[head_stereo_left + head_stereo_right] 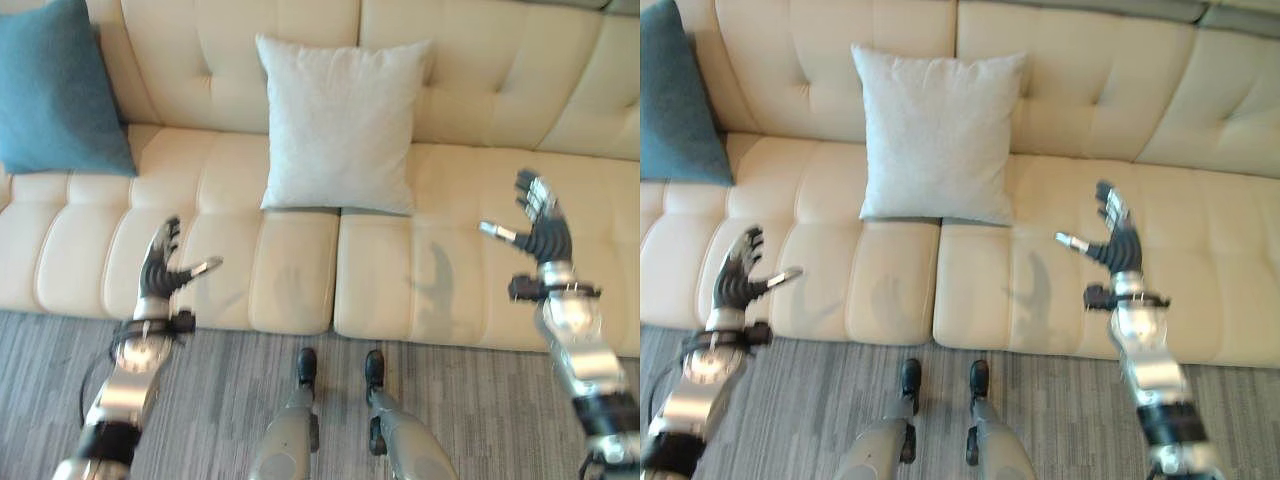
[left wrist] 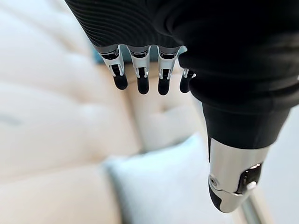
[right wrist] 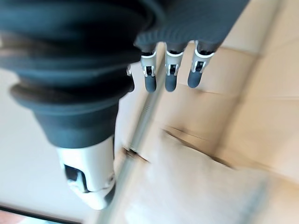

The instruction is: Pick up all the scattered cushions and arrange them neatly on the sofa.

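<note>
White cushion upright on sofa; both hands empty.

A cream tufted sofa stands on grey striped carpet.

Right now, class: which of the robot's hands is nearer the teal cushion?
Left. The left hand hangs open over the seat just below the teal cushion; the right hand is open far across the sofa.
</note>
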{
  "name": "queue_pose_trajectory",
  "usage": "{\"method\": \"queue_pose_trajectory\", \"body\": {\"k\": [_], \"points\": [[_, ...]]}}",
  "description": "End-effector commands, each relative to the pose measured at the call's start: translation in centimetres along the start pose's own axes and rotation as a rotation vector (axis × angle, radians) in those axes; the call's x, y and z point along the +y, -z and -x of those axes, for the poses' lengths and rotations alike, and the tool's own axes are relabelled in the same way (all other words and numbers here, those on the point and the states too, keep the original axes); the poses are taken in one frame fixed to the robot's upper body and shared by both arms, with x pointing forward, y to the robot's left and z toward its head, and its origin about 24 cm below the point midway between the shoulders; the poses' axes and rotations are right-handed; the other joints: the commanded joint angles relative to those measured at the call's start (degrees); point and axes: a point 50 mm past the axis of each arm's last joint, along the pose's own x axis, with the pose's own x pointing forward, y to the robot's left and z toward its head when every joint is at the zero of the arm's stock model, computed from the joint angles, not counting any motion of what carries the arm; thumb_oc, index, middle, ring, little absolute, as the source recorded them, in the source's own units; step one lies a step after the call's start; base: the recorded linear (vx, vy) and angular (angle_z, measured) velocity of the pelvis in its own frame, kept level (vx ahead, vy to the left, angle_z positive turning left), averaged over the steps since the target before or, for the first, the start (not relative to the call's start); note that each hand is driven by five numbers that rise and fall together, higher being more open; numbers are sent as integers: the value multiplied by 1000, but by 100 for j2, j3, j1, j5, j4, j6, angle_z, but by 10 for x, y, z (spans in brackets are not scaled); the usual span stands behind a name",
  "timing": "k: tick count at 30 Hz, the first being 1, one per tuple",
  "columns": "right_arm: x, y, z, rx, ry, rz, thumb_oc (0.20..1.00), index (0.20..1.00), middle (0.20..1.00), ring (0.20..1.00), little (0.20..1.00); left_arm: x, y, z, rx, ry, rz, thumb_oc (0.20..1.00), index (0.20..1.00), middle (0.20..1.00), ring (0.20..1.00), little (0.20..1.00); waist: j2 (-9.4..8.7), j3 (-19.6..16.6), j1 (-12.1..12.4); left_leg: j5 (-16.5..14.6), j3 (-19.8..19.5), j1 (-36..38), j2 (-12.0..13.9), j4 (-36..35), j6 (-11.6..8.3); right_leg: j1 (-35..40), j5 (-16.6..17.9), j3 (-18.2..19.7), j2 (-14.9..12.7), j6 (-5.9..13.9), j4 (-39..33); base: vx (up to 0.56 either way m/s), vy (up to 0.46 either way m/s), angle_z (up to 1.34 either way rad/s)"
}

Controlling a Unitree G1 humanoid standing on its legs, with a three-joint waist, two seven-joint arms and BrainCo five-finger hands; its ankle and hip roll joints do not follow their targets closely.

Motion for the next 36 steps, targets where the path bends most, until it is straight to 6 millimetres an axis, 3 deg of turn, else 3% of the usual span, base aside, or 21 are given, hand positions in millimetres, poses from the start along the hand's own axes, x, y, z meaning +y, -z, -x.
{"method": "queue_pose_trajectory", "body": {"k": [1, 3, 6, 7, 8, 11, 13, 14, 16, 18, 19, 21, 22, 25, 26, 28, 30, 36], "points": [[15, 37, 25, 154, -132, 34, 1000, 1000, 1000, 1000, 1000, -1, 42, 20, 179, 41, -21, 1000, 1000, 1000, 1000, 1000, -66, -672, -98, -743, 123, 491, -27, 251, -78, 391, -325, 2, -516, 821, 237, -94, 144, -21], [28, 61, 41, 269, -168, 30, 1000, 1000, 1000, 1000, 1000, -7, 66, 36, 291, 48, -27, 1000, 1000, 1000, 1000, 1000, -94, -685, -144, -825, 201, 623, -38, 350, -31, 420, -277, 140, -506, 850, 313, -122, 140, -30], [39, 84, 55, 383, -196, 57, 1000, 1000, 1000, 1000, 1000, -12, 83, 49, 377, 55, -37, 1000, 1000, 1000, 1000, 1000, -150, -662, -188, -867, 304, 711, -81, 340, 37, 334, -52, 341, -494, 983, 286, -155, 91, -44], [39, 84, 55, 382, -196, 57, 1000, 1000, 1000, 1000, 1000, -12, 83, 49, 376, 55, -37, 1000, 1000, 1000, 1000, 1000, -153, -660, -177, -868, 317, 715, -80, 337, 38, 332, -47, 353, -493, 985, 282, -187, 44, -50], [44, 88, 57, 402, -200, 59, 1000, 1000, 1000, 1000, 1000, -12, 86, 50, 389, 50, -37, 1000, 1000, 1000, 1000, 1000, -182, -632, -197, -850, 371, 706, -97, 316, 64, 227, 174, 456, -493, 1079, 299, -104, 15, -48], [51, 94, 55, 432, -206, 66, 1000, 1000, 1000, 1000, 1000, -12, 80, 38, 356, 53, -65, 1000, 1000, 1000, 1000, 1000, -175, -389, -196, -711, 440, 472, 2, 432, 97, -59, 171, 469, -457, 1169, 720, -490, 11, -56], [51, 102, 60, 476, -197, 59, 1000, 1000, 1000, 1000, 1000, -11, 77, 35, 347, 67, -77, 1000, 1000, 1000, 1000, 1000, -94, -373, -127, -602, 385, 301, 77, 483, 101, 92, -345, 373, -417, 956, 1144, -286, -7, -20], [50, 105, 64, 488, -198, 75, 1000, 1000, 1000, 1000, 1000, -9, 76, 33, 343, 56, -91, 1000, 1000, 1000, 1000, 1000, -41, -386, -66, -468, 356, 207, 121, 443, 105, 246, -546, 374, -353, 890, 1690, -291, -45, 2], [49, 109, 68, 508, -211, 110, 1000, 1000, 1000, 1000, 1000, -7, 76, 31, 345, 52, -101, 1000, 1000, 1000, 1000, 1000, 28, -474, 8, -320, 279, 155, 172, 339, 62, 380, -768, 344, -285, 806, 2211, -249, -106, 10], [49, 108, 67, 503, -214, 129, 1000, 1000, 1000, 1000, 1000, -9, 76, 32, 343, 51, -101, 1000, 1000, 1000, 1000, 1000, 2, -518, 101, -206, 226, 81, 167, 309, -3, 651, -959, 178, -301, 693, 2005, -199, -172, 5], [47, 110, 68, 518, -206, 138, 1000, 1000, 1000, 1000, 1000, -14, 77, 30, 347, 53, -93, 1000, 1000, 1000, 1000, 1000, -10, -574, 145, -26, 190, -68, 140, 253, -112, 944, -1290, 147, -133, 540, 1488, -208, -240, 23], [41, 108, 65, 507, -198, 174, 1000, 1000, 1000, 1000, 1000, -25, 79, 31, 353, 62, -68, 1000, 1000, 1000, 1000, 1000, 28, -528, 121, 171, 152, -365, 173, 353, -285, 1094, -1324, 241, 82, 338, 775, -286, -237, 37], [40, 108, 65, 507, -198, 175, 1000, 1000, 1000, 1000, 1000, -26, 79, 31, 353, 62, -68, 1000, 1000, 1000, 1000, 1000, 33, -528, 116, 171, 146, -370, 176, 358, -287, 1097, -1316, 237, 85, 336, 765, -321, -122, 51], [32, 108, 63, 510, -184, 199, 1000, 1000, 1000, 1000, 1000, -36, 80, 33, 358, 89, -48, 1000, 1000, 1000, 1000, 1000, 85, -413, 72, 90, 15, -491, 148, 602, -332, 1022, -1219, 150, 81, 301, 673, -245, -43, 31], [28, 108, 64, 514, -174, 198, 1000, 1000, 1000, 1000, 1000, -41, 81, 35, 366, 112, -45, 1000, 1000, 1000, 1000, 1000, 19, -414, -5, -217, -54, -387, 48, 871, -255, 902, -1087, 96, -23, 311, 686, -155, -7, 7], [28, 108, 66, 517, -173, 195, 1000, 1000, 1000, 1000, 1000, -42, 82, 36, 367, 115, -43, 1000, 1000, 1000, 1000, 1000, -12, -426, -38, -357, -82, -341, 13, 1009, -237, 880, -1039, 68, -68, 324, 685, -139, -13, 10], [26, 110, 70, 528, -170, 185, 1000, 1000, 1000, 1000, 1000, -43, 81, 39, 365, 117, -24, 1000, 1000, 1000, 1000, 1000, -88, -514, -133, -854, -293, 86, -164, 1241, -209, 756, -880, 123, -141, 355, 644, -101, 18, 8], [27, 115, 77, 563, -133, 134, 1000, 1000, 1000, 1000, 1000, -49, 82, 40, 374, 151, -44, 1000, 1000, 1000, 1000, 1000, -21, -688, -313, -875, -368, 438, -219, 754, -93, 707, -758, 368, -32, 408, 505, 5, 59, -35]]}}
